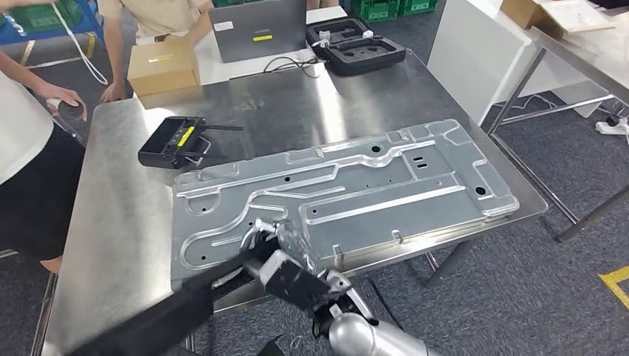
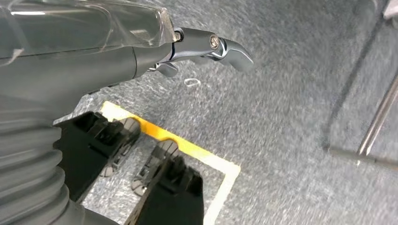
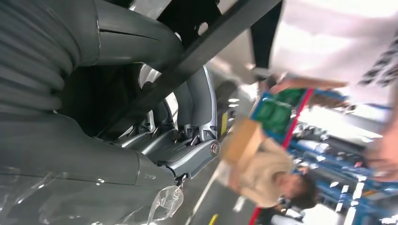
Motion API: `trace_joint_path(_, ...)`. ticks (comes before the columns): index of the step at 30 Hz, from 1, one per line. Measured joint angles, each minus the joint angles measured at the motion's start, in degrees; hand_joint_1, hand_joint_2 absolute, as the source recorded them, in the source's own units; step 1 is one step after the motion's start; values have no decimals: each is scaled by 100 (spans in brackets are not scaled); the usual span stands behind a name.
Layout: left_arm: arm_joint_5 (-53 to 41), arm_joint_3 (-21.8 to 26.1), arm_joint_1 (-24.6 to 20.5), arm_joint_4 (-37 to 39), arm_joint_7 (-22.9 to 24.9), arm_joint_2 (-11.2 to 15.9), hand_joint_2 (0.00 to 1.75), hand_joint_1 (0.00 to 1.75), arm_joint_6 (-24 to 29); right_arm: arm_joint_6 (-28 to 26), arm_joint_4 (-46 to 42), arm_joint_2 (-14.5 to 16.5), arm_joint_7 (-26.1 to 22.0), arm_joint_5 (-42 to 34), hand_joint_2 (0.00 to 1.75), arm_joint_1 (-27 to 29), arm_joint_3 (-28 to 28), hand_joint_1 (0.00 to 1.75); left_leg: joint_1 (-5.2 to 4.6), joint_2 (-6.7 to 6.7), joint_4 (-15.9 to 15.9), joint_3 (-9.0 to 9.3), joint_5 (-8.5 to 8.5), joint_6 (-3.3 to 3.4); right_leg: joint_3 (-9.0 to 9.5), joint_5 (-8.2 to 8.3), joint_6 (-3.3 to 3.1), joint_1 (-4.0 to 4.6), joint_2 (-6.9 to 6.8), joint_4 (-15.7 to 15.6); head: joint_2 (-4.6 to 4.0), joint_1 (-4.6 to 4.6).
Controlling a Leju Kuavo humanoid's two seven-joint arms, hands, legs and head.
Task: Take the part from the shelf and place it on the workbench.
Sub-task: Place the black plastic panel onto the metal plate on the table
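A large stamped grey metal part (image 1: 348, 196) lies flat on the steel workbench (image 1: 119, 222), its near edge at the table's front edge. My right hand (image 1: 278, 256) reaches up from below and grips a long black bar at that near edge, fingers curled around it. In the right wrist view the right hand (image 3: 155, 136) has its fingers bent around the black bar that crosses the hand. My left hand (image 2: 108, 79) hangs over the carpeted floor with thumb and fingers apart and nothing in it.
A black controller (image 1: 172, 142), a cardboard box (image 1: 163, 67), a laptop (image 1: 257, 30) and a black foam case (image 1: 356, 46) sit at the bench's far side. A person (image 1: 30, 148) stands at the left, another (image 1: 148, 15) behind. A second table (image 1: 586, 52) stands right.
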Motion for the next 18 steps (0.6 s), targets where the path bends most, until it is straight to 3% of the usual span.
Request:
trace_joint_path(2,-10,-20,-11,-1,8,-15,175,0,-19,-33,211,18,66,-9,175,-146,1,175,9,2,19,-14,-14,-26,-7,9,-28,-1,4,-4,0,8)
trace_joint_path(4,-54,-56,-28,-3,20,-36,175,0,-55,-95,562,86,213,22,175,-398,10,175,47,10,672,-327,-338,-122,-14,23,-89,-18,-2,-14,0,20)
trace_joint_path(6,-103,-86,-35,-4,31,-52,175,0,-86,-164,846,162,368,102,175,-613,43,175,84,18,1631,-804,-720,-206,-19,29,-128,-32,-9,-18,0,25)
trace_joint_path(7,-117,-93,-34,-4,36,-57,175,0,-95,-200,939,189,439,150,175,-685,68,175,89,18,1813,-914,-735,-210,-17,28,-129,-31,-7,-18,0,25)
trace_joint_path(8,-132,-99,-37,-4,42,-65,175,0,-104,-242,1028,219,515,203,175,-764,95,175,90,18,1750,-910,-637,-203,-12,27,-129,-31,-5,-18,0,26)
trace_joint_path(9,-148,-102,-44,-4,47,-72,175,0,-113,-292,1112,256,603,256,175,-846,119,175,89,18,1442,-788,-445,-183,-5,25,-127,-30,-2,-18,0,26)
trace_joint_path(11,-176,-104,-73,-5,66,-86,175,0,-126,-408,1260,337,772,363,175,-1024,157,175,66,19,532,-390,-30,-117,2,23,-118,-21,5,-19,0,28)
trace_joint_path(12,-188,-104,-92,-6,75,-94,175,0,-131,-488,1337,374,865,418,175,-1113,179,175,47,20,207,-253,85,-88,-4,23,-104,-16,7,-20,0,32)
trace_joint_path(13,-197,-105,-109,-7,85,-102,175,0,-133,-583,1417,408,965,491,175,-1199,201,175,26,21,39,-188,125,-64,-11,24,-82,-14,7,-22,0,36)
trace_joint_path(16,-230,-105,-136,-8,98,-132,175,0,-149,-852,1628,500,1316,759,175,-1461,263,175,14,23,-36,-159,148,2,-15,19,18,-20,3,-31,0,54)
trace_joint_path(18,-272,-105,-160,-9,100,-167,175,0,-172,-936,1745,538,1579,978,175,-1660,307,175,46,28,-102,-106,200,64,-124,-154,64,-17,4,229,0,84)
